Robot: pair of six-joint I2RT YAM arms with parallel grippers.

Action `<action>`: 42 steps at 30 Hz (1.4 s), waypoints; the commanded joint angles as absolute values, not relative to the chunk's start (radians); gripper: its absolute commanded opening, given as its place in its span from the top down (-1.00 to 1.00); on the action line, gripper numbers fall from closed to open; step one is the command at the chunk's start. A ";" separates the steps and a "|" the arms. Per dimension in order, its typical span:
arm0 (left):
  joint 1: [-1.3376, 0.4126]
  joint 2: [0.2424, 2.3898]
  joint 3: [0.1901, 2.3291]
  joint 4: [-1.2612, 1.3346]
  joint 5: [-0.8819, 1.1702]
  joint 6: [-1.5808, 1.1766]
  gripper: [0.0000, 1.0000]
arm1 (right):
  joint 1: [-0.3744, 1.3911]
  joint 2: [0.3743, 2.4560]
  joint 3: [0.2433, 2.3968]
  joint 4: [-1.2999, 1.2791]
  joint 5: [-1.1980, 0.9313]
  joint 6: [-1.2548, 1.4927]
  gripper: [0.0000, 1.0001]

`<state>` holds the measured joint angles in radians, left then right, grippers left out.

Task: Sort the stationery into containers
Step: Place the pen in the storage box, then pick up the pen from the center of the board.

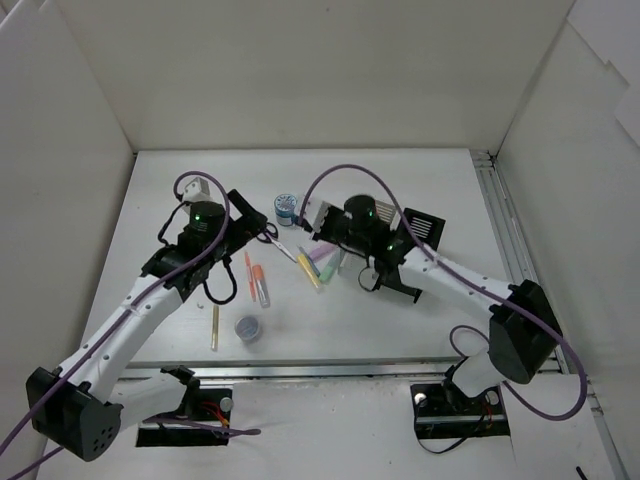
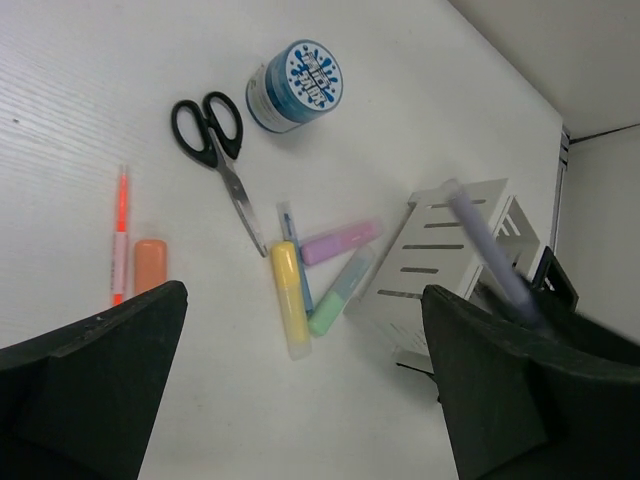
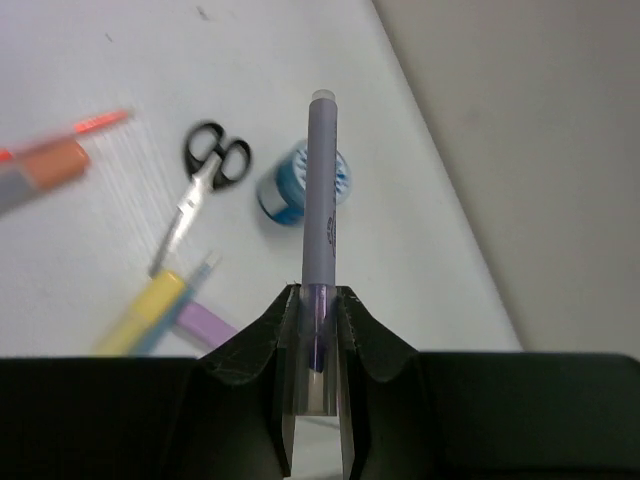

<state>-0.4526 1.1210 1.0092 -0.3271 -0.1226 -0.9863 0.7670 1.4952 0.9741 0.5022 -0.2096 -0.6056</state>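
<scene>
Right wrist view: we see the right pincer (image 3: 318, 300) clenched on a purple pen (image 3: 320, 180), whose far end overlaps the blue tin (image 3: 290, 195) in that view. The left pincer (image 2: 303, 310) is released, its fingers wide apart and holding nothing above the worktop (image 2: 80, 120). The scissors (image 2: 215, 150) lie just beside the tin. The yellow, green and purple highlighters (image 2: 288, 300) cluster near it, beyond the scissors, and the white organizer (image 2: 450, 260) stands farther off.
</scene>
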 commanded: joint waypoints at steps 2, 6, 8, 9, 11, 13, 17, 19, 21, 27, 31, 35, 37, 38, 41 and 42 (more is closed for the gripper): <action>-0.387 1.026 1.088 -0.373 -0.172 -0.830 -0.99 | 0.654 1.428 1.294 -0.159 -0.241 -0.943 1.00; -0.316 1.029 1.101 -0.408 -0.140 -0.726 -0.99 | 0.560 1.416 1.388 -0.357 -0.143 -1.155 1.00; -0.293 1.038 1.117 -0.467 -0.176 -0.680 -0.99 | 0.511 1.452 1.498 -0.564 -0.138 -1.276 1.00; -0.293 1.051 1.127 -0.485 -0.207 -0.670 -0.99 | 0.491 1.477 1.541 -0.715 -0.109 -1.329 1.00; -0.281 1.060 1.134 -0.520 -0.232 -0.651 -0.99 | 0.482 1.570 1.688 -0.878 -0.065 -1.370 1.00; -0.259 1.071 1.132 -0.525 -0.242 -0.640 -0.99 | 0.482 1.635 1.773 -1.020 0.029 -1.361 1.00; -0.250 1.106 1.132 -0.514 -0.233 -0.603 -0.99 | 0.469 1.777 1.900 -1.078 0.149 -1.350 1.00; -0.239 1.127 1.141 -0.514 -0.224 -0.592 -0.99 | 0.465 1.811 1.933 -1.091 0.179 -1.362 1.00; -0.239 1.167 1.158 -0.520 -0.222 -0.583 -0.99 | 0.466 1.870 1.948 -1.117 0.207 -1.368 1.00; -0.230 1.281 1.201 -0.529 -0.207 -0.565 -0.99 | 0.466 1.933 1.907 -1.025 0.284 -1.373 1.00; -0.230 1.357 1.229 -0.503 -0.166 -0.545 -0.99 | 0.472 1.951 1.898 -0.991 0.282 -1.359 0.48; -0.230 1.456 1.265 -0.520 -0.137 -0.545 -0.99 | 0.479 1.939 1.891 -0.973 0.293 -1.330 0.08; -0.230 1.491 1.269 -0.517 -0.109 -0.545 -0.99 | 0.479 1.915 1.894 -0.973 0.291 -1.324 0.03; -0.230 1.499 1.264 -0.515 -0.100 -0.548 -0.99 | 0.482 1.904 1.898 -0.973 0.291 -1.307 0.01; -0.230 1.531 1.250 -0.505 -0.066 -0.560 -0.99 | 0.492 1.852 1.914 -0.962 0.278 -1.260 -0.50; -0.242 1.542 1.247 -0.502 -0.069 -0.564 -0.99 | 0.495 1.838 1.922 -0.957 0.270 -1.241 -0.95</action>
